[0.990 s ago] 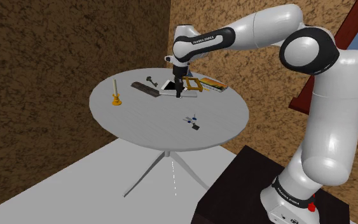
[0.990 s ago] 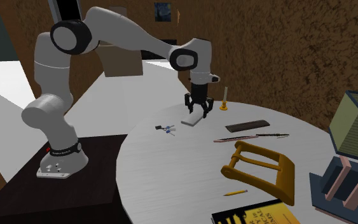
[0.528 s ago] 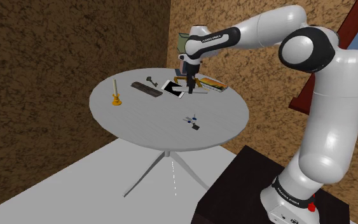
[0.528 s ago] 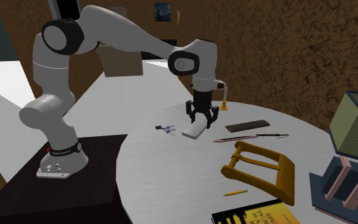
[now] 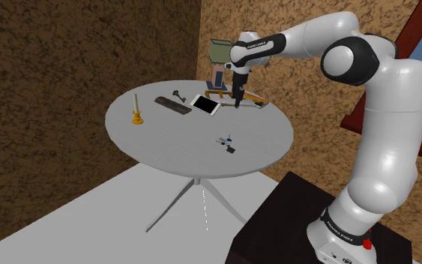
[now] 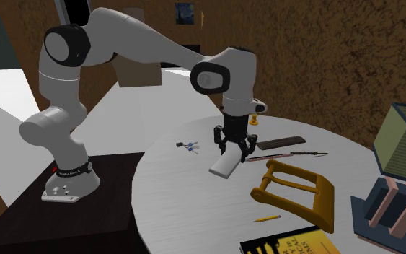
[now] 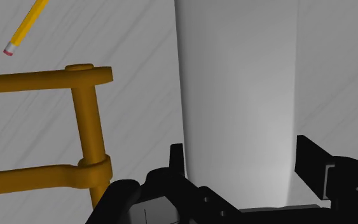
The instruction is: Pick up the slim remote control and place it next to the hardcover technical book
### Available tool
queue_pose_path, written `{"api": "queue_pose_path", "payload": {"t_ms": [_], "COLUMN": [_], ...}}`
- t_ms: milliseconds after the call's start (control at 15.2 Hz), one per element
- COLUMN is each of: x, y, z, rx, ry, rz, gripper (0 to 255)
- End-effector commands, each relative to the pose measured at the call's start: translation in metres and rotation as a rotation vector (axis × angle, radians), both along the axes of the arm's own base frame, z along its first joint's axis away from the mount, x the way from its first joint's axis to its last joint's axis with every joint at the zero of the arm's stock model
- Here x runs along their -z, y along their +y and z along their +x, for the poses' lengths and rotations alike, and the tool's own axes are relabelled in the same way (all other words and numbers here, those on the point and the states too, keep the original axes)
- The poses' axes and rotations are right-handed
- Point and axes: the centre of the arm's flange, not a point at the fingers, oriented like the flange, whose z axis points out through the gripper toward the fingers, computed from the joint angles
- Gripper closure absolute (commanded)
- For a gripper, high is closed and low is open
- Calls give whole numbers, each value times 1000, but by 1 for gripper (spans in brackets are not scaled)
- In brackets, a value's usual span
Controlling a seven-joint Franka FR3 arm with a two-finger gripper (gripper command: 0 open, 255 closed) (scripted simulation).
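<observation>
The slim remote (image 6: 223, 165) is a flat white slab. My gripper (image 6: 234, 149) is shut on its one end, and the slab sticks out just above the round white table (image 6: 194, 209). In the wrist view the remote (image 7: 238, 95) runs away between the two black fingers (image 7: 311, 156), which clasp its sides. The hardcover book (image 6: 289, 244), black and yellow, lies at the table's near edge in the second exterior view. In the shoulder view the book (image 5: 255, 100) lies just behind my gripper (image 5: 237, 103).
A brown wooden stand (image 6: 295, 191) lies between the remote and the book, with a pencil (image 6: 267, 218) beside it. A flat black bar (image 6: 280, 143), a dark key, a candle holder (image 5: 136, 112), a small blue item (image 5: 226, 142) and a lamp (image 6: 403, 166) share the table.
The arm has carried the remote across the table toward the wooden stand and the book, to the shoulder view's right. The grip has stayed shut.
</observation>
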Motion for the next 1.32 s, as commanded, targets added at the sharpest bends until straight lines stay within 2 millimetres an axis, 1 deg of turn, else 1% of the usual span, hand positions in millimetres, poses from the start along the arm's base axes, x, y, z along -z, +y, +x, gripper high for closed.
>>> {"api": "queue_pose_path", "payload": {"t_ms": [0,792,858,1254], "x": [7,70,73,73], "y": [-5,-5,-5,-5], "z": [-1,-1,-1,-1], "rx": [-2,-2,-2,-2], "ry": [-1,-1,-1,-1], "rz": [0,0,0,0], "gripper": [255,255,255,255]}}
